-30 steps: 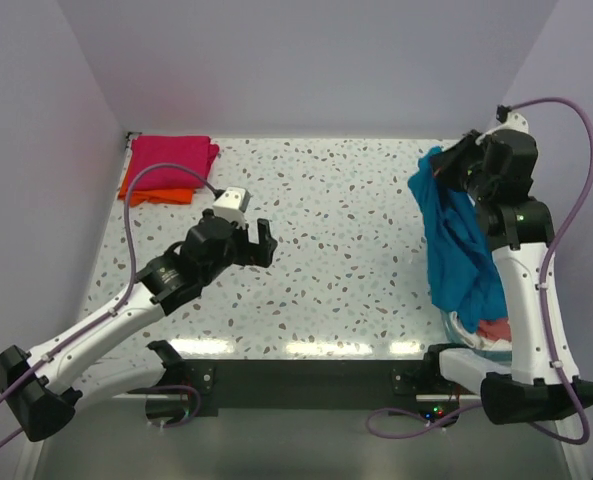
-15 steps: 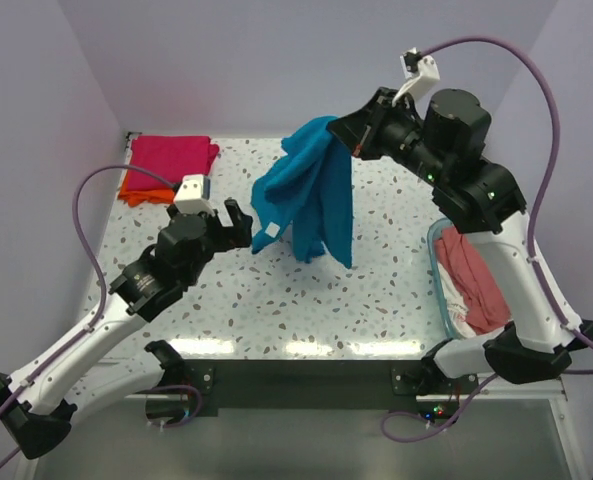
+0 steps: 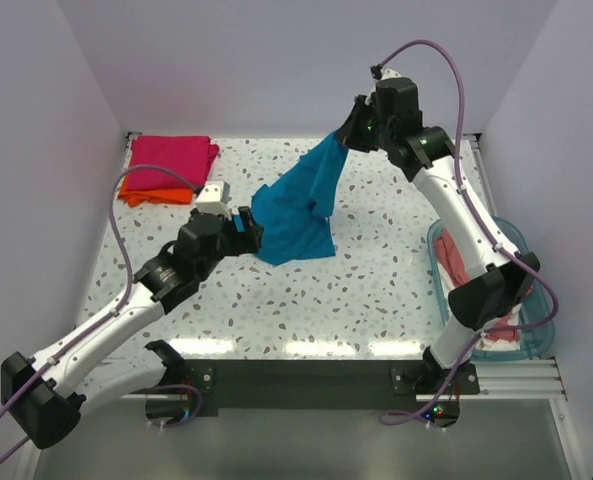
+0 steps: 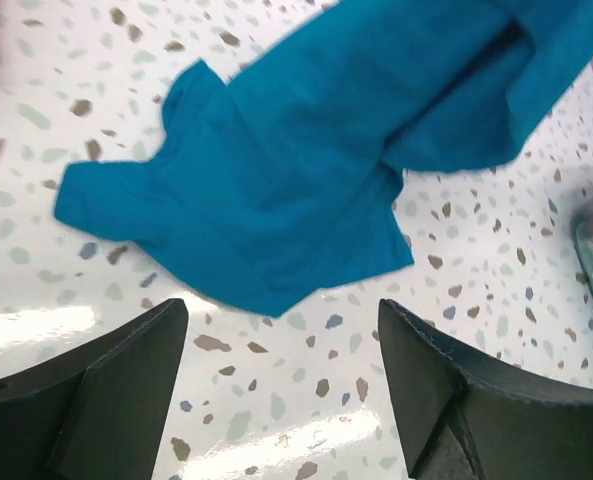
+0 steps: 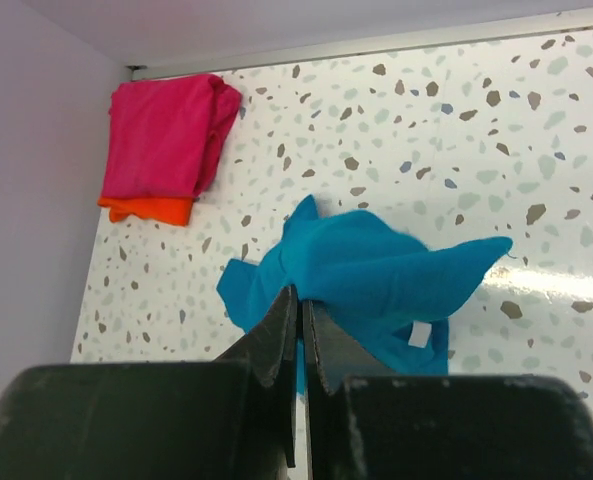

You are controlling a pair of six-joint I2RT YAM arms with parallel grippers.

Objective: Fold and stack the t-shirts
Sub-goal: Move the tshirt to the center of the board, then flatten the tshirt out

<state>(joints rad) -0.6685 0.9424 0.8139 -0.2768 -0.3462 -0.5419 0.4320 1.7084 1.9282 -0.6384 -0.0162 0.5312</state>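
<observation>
The teal shirt (image 3: 294, 212) hung clear of the table (image 3: 376, 285) half a second ago. Now its lower half lies spread on the speckled top, and the right arm has drawn back toward the far wall. From above, the right gripper (image 3: 347, 136) holds the shirt's upper end off the surface, so the cloth slopes down to the left. The left gripper (image 3: 246, 226) sits just beside the shirt's near-left edge. In the far-left corner the folded magenta shirt (image 3: 172, 155) lies on top of the orange shirt (image 3: 156, 193). A salmon shirt (image 3: 455, 262) is bunched inside the basket (image 3: 525, 252) on the right.

In the left wrist view, the left gripper (image 4: 281, 335) has its jaws wide apart with nothing between them. The teal shirt's lower half lies flat on the table just ahead of them.

In the right wrist view, the right gripper (image 5: 298, 325) has its jaws pressed together on a pinch of the teal shirt (image 5: 361, 268). The magenta shirt (image 5: 164, 135) and the orange shirt (image 5: 146, 210) are stacked far off in the corner.
</observation>
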